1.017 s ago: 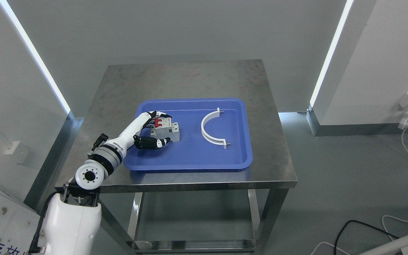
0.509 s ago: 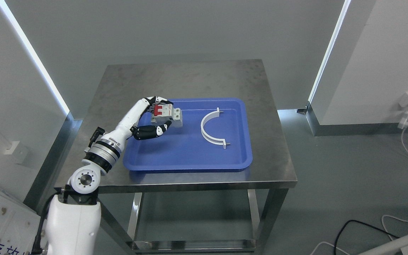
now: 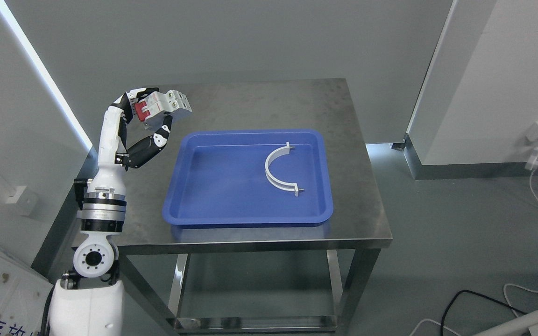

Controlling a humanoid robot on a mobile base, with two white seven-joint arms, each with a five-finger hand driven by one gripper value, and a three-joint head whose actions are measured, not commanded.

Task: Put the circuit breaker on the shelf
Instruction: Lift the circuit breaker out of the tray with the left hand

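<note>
The circuit breaker (image 3: pixel 164 107) is white-grey with red switches. My left hand (image 3: pixel 150 114) is shut on it and holds it raised well above the steel table (image 3: pixel 250 100), left of the blue tray (image 3: pixel 213 186) and over the table's left side. The fingers wrap over the top and the thumb presses from below. My left arm rises nearly upright from the lower left. No shelf above the table shows in this view. The right arm is out of view.
A white curved half-ring clamp (image 3: pixel 278 170) lies in the blue tray. The table has an open frame of bars near the floor. Cables (image 3: pixel 484 303) lie on the floor at the lower right. Walls stand close on both sides.
My left hand has lifted the circuit breaker out of the blue tray, up and to the left. The arm has swung from slanted to nearly upright. The clamp has not moved.
</note>
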